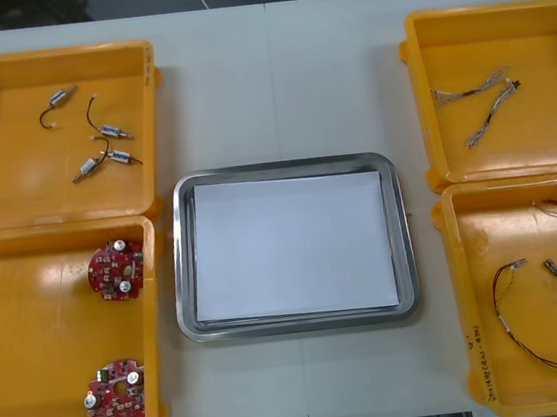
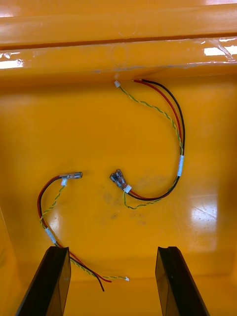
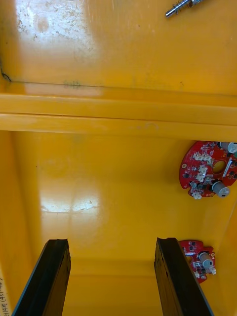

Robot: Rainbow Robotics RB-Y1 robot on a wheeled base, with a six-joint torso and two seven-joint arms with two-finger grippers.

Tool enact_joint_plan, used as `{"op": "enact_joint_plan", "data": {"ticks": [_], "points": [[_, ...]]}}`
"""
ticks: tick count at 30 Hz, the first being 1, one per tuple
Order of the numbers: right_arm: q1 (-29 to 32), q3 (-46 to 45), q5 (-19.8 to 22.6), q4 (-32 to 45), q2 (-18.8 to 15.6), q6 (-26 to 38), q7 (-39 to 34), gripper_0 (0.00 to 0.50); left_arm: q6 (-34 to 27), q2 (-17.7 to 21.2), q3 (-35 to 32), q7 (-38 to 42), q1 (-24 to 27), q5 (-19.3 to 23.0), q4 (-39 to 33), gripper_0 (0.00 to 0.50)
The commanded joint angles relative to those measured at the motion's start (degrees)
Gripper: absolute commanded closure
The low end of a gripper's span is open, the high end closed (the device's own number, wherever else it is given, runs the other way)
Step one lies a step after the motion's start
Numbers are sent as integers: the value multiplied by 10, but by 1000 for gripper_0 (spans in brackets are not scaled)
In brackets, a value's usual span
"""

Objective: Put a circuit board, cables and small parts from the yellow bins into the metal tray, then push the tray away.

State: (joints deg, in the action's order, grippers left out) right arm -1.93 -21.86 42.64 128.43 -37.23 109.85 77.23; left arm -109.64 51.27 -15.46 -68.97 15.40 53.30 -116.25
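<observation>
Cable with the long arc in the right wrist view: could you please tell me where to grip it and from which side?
Probably on the cable at its white sleeve, where the wires run bundled and nearly straight, flat on the bin floor and apart from the other cable. Come straight down with the open right tool, one finger each side of that run.

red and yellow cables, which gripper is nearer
Right. The right gripper hangs open over the red and yellow cables; the left gripper is across the table, over the circuit board bin.
</observation>
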Motion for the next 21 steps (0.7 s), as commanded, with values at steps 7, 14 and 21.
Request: {"op": "enact_joint_plan", "data": {"ticks": [7,14,21], "points": [[5,5,4,4,-20,1,-10,0,-4,23,-18,-45,-7,4,-14,0],[5,5,4,4,-20,1,-10,0,-4,23,-18,-45,-7,4,-14,0],[5,5,4,4,-20,1,-10,0,-4,23,-18,-45,-7,4,-14,0]]}}
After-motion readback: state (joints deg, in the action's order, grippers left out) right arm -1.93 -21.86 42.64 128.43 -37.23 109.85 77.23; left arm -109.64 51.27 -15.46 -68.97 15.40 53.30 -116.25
